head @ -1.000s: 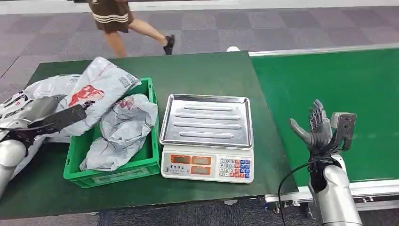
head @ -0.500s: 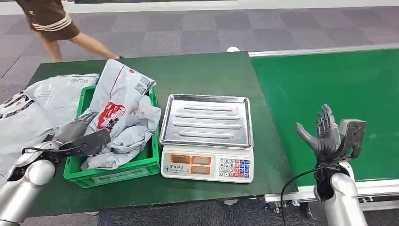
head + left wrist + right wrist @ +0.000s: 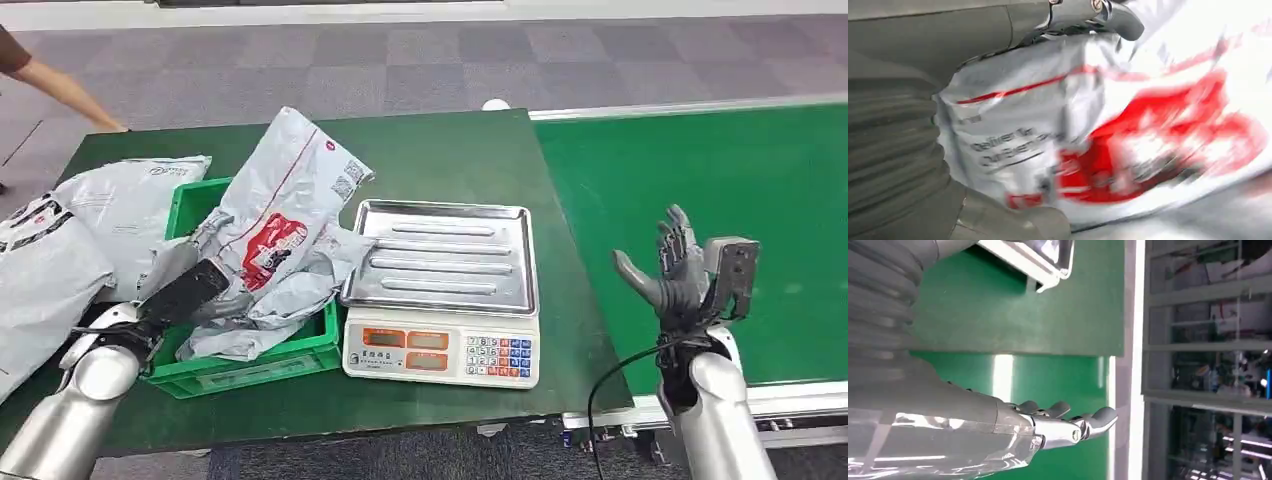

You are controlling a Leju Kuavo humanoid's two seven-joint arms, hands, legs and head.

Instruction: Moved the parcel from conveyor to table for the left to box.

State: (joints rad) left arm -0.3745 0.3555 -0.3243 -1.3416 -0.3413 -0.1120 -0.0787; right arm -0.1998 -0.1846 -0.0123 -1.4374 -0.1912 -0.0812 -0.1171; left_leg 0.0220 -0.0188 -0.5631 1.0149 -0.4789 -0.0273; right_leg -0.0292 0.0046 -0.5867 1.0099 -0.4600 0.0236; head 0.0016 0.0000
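A: Item: grey plastic mailer parcel with red print (image 3: 285,215)?
B: Gripped by the left robot hand (image 3: 185,292), tilted above the green plastic crate (image 3: 250,362), left counter (image 3: 440,150).
A: Right robot hand (image 3: 672,272)?
B: Fingers spread, empty, over the green conveyor (image 3: 720,170).

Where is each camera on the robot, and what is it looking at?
Head view: high on the body, looking down at the table, scale, crate and conveyor; both arms show.
Left wrist view: behind the left hand, facing the grey parcel it grips.
Right wrist view: behind the open right hand, facing the conveyor.
Shared: the parcel shows in head and left wrist views.
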